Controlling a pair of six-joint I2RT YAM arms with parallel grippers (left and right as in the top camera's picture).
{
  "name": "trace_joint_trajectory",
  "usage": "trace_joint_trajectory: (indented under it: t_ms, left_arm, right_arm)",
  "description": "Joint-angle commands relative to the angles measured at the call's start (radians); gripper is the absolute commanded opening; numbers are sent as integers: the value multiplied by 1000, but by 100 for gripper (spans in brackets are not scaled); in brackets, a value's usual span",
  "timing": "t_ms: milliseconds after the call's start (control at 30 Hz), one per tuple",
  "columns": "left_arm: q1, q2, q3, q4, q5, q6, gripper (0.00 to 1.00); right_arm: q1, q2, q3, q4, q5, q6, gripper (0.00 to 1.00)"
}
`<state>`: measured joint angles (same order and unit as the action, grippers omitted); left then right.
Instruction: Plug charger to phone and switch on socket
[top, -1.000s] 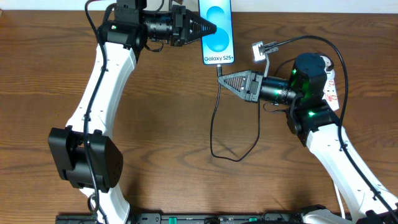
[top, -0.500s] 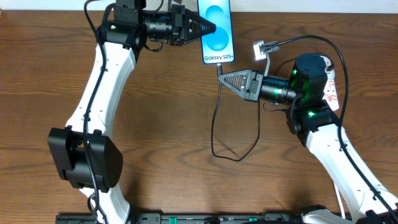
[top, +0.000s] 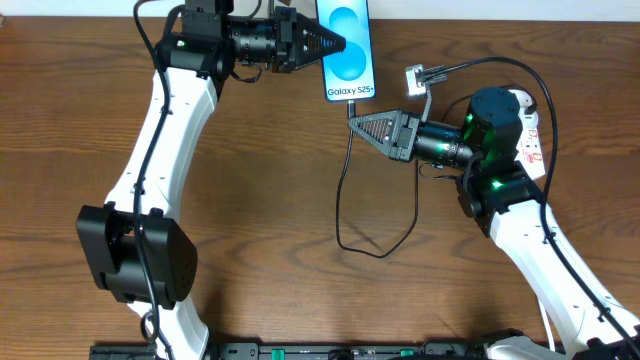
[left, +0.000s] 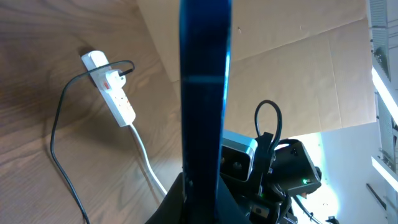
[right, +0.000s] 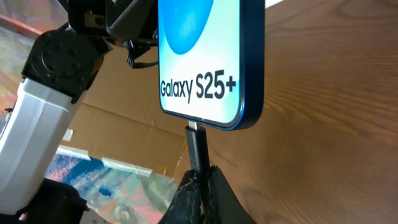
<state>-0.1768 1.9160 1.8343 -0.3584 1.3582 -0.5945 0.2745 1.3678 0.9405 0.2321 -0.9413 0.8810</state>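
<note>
1. Over the last second our right gripper (top: 352, 113), closed on the charger (right: 199, 149) plug, has moved slightly sideways toward the phone (top: 350, 60); the tip now meets the bottom port, but we cannot tell if it is fully seated
2. Our left gripper (top: 338, 45) is clamped on the phone's side edge, at the far side of the table (top: 260, 200)
3. The phone is slim, with its screen lit blue and white; we judge that the socket (left: 115, 102) is not yet switched on

Readable text: one label
"Galaxy S25+" in dark letters at the six o'clock end of the phone (right: 199, 62) screen.
</note>
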Motion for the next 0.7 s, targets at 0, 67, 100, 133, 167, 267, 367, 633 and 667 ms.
trace_joint_trajectory:
  t_ms: [0,67,100,133,167,267,367,633,667]
  left_arm:
    - [-19,-27,13,-7,74,13,7]
    - [-19,-27,13,-7,74,14,7]
    - [-19,-27,13,-7,74,14,7]
    - [-19,-27,13,-7,74,14,7]
    - [-19,-27,13,-7,74,13,7]
    - [-19,-27,13,-7,74,14,7]
    - [-19,-27,13,-7,74,14,8]
    - [-19,-27,13,-6,73,14,7]
    - [-19,-27,13,-6,71,14,7]
  right_arm:
    - [-2,-8,11,32,117,1,1]
    - [-2,-8,11,41,120,1,1]
    - [-2,-8,11,47,120,1,1]
    - [-3,-8,11,49,120,1,1]
    - [-5,-8,11,50,120,1,1]
    - [-13,-8,11,53,119,-11,1]
    - [-19,-8,11,53,119,-15,1]
    - [-18,-8,11,49,118,-48,40]
    - [-18,-8,11,44,119,-48,48]
